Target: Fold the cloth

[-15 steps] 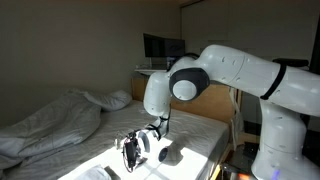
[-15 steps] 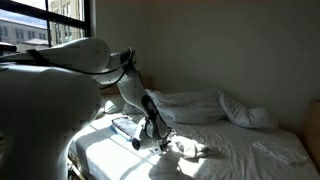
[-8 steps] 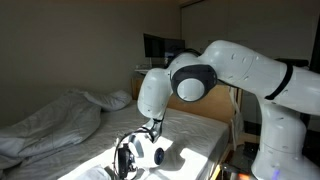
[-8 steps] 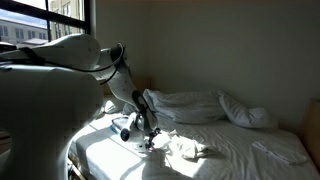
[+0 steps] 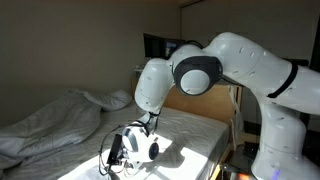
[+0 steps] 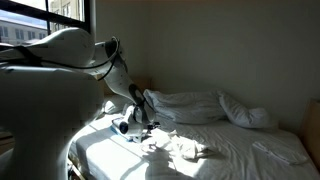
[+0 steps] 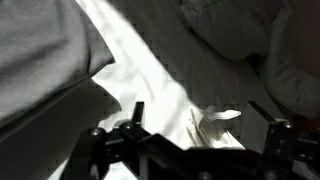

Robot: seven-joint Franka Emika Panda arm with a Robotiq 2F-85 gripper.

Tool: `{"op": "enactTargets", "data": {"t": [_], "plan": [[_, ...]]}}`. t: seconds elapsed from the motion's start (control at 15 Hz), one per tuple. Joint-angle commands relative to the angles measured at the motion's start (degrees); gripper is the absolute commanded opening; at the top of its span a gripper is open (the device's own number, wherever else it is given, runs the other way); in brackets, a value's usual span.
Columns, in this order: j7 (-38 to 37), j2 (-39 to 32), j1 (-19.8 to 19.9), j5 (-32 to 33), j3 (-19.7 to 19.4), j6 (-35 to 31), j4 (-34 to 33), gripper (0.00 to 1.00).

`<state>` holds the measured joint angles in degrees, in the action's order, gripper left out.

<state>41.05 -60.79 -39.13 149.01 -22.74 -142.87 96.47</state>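
I have the gripper [image 6: 154, 128] low over the bed [image 6: 108, 152], well in from its near edge | cloth [image 6: 186, 149] on the sheet, right of it in an exterior view | duvet [image 6: 190, 103] heaped behind the cloth | pillow [image 6: 246, 112] right of the duvet

Two cloths [image 6: 187, 150] — one bed [image 6: 240, 162], one arm [image 5: 232, 62]
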Motion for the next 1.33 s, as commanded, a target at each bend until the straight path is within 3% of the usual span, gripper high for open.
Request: {"op": "enactTargets", "data": {"t": [0.0, 0.07, 0.13, 0.53, 1.0, 1.27], "plan": [[-8.95, 3.87, 2.46, 0.00, -1.56, 3.72, 5.05, 1.00], [-10.56, 4.37, 3.34, -0.46, -1.85, 4.63, 5.71, 1.00], [-7.64, 5.88, 9.91, -0.23, 3.53, 7.26, 5.70, 1.00], [-8.90, 4.38, 23.27, -6.22, 10.73, 12.83, 4.11, 1.00], [-8.46, 3.05, 30.36, -22.18, 16.41, 18.01, 2.92, 1.00], [-9.09, 2.37, 32.83, -28.69, 19.83, 14.87, 2.42, 1.00]]}}
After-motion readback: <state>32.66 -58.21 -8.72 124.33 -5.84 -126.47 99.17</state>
